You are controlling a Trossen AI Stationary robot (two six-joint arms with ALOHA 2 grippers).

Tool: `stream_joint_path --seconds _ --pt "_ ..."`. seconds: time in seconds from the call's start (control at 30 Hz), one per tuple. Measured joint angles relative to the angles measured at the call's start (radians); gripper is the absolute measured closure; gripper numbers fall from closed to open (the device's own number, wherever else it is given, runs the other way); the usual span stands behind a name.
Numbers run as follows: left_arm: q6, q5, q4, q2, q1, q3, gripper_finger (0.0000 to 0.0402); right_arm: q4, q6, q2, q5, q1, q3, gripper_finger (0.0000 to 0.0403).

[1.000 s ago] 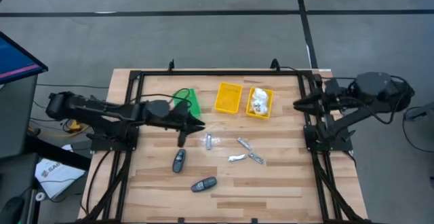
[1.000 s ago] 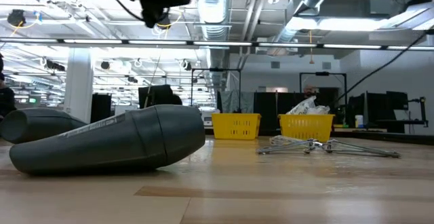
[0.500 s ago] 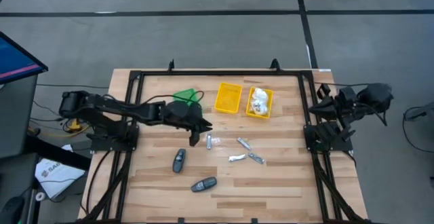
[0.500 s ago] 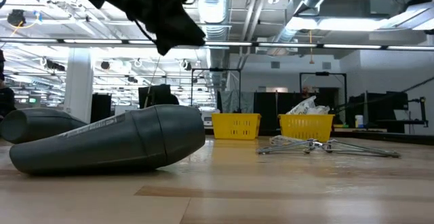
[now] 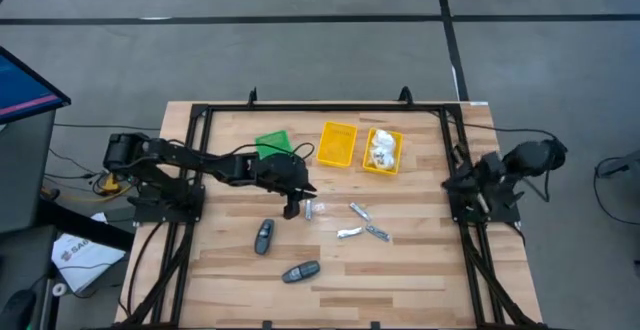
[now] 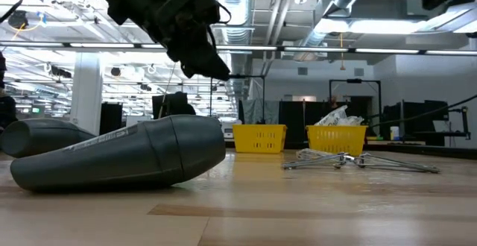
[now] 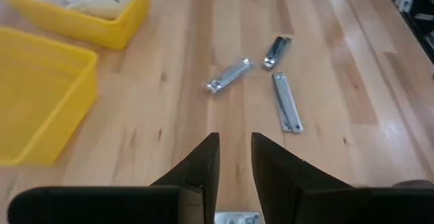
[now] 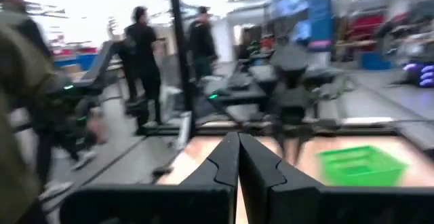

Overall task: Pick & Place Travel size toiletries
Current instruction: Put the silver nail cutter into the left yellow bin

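My left gripper [image 5: 293,210] [image 7: 235,157] hangs above the table's middle with a narrow gap between its fingers; the low view [image 6: 212,63] shows it well clear of the table. One thin silver piece [image 5: 310,208] [image 7: 237,218] lies flat on the table right below its fingertips. More silver pieces [image 5: 362,224] [image 7: 271,75] lie flat to its right. Two dark grey oval gadgets [image 5: 263,236] [image 5: 300,271] lie on the table nearer the front. The white packets [image 5: 382,148] sit in a yellow bin. My right gripper [image 5: 452,182] [image 8: 239,157] is shut and empty at the table's right edge.
An empty yellow bin [image 5: 337,143] [image 7: 34,108] stands beside the yellow bin with the packets [image 5: 383,166], at the back middle. A green bin [image 5: 275,142] stands left of them, behind my left arm. People stand in the room beyond the table [image 8: 146,41].
My left gripper has gone toward the table's right edge and down, stopping over the leftmost silver piece. My right arm has come down and a little toward the front, still at the table's right edge. The things on the table have stayed still.
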Motion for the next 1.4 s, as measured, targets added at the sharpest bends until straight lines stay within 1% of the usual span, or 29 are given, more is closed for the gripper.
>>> stream_joint_path --seconds 0.03,0.13,0.2,0.3,0.5,0.6,0.67,0.73,0.8,0.87,0.93,1.0,1.07,1.17,1.23,1.3,1.4 --pt "0.006 0.003 0.004 0.006 0.0 0.0 0.0323 -0.016 0.014 0.004 -0.02 0.003 -0.029 0.0403" --pt "0.026 0.017 0.002 0.008 0.0 -0.001 0.0323 0.011 0.054 -0.002 -0.028 0.013 -0.111 0.0403" --pt "0.044 0.017 0.002 0.006 0.0 -0.001 0.0323 0.077 0.063 -0.002 -0.035 0.02 -0.153 0.0403" --pt "0.07 0.017 0.002 0.006 0.006 -0.001 0.0323 0.115 0.086 -0.001 -0.039 0.027 -0.23 0.0403" --pt "0.1 0.016 0.011 0.03 0.006 0.0 0.0323 0.291 0.128 -0.002 -0.04 0.04 -0.384 0.0403" --pt "0.1 0.015 -0.006 0.035 0.004 -0.002 0.0323 0.379 0.124 -0.001 -0.046 0.04 -0.433 0.0403" --pt "0.091 0.003 0.0 0.036 -0.002 -0.001 0.0323 0.397 0.106 0.008 -0.062 0.039 -0.44 0.0403" --pt "0.023 -0.021 -0.01 0.033 -0.006 -0.001 0.0323 0.396 0.094 0.012 -0.067 0.039 -0.44 0.0403" --pt "-0.117 -0.054 -0.019 0.028 -0.007 0.009 0.0323 0.396 0.093 0.012 -0.066 0.039 -0.44 0.0403" --pt "-0.264 -0.063 -0.057 0.017 -0.011 0.036 0.0323 0.395 0.115 0.013 -0.067 0.039 -0.44 0.0403" --pt "-0.35 -0.064 -0.09 0.009 -0.018 0.092 0.0323 0.395 0.141 0.014 -0.067 0.039 -0.44 0.0403" --pt "-0.362 -0.064 -0.127 -0.007 -0.033 0.166 0.0326 0.395 0.143 0.013 -0.067 0.039 -0.44 0.0403" --pt "-0.343 -0.075 -0.151 -0.011 -0.045 0.255 0.0334 0.394 0.144 0.015 -0.067 0.039 -0.44 0.0403" --pt "-0.339 -0.132 -0.255 -0.01 -0.049 0.38 0.0348 0.395 0.146 0.014 -0.066 0.039 -0.44 0.0403" --pt "-0.398 -0.195 -0.349 -0.01 -0.052 0.452 0.0357 0.4 0.146 0.012 -0.066 0.039 -0.441 0.0403" --pt "-0.492 -0.24 -0.441 -0.01 -0.051 0.494 0.0361 0.4 0.146 0.014 -0.066 0.039 -0.441 0.0403" --pt "-0.62 -0.248 -0.523 -0.008 -0.05 0.535 0.036 0.399 0.146 0.014 -0.066 0.039 -0.441 0.0403"
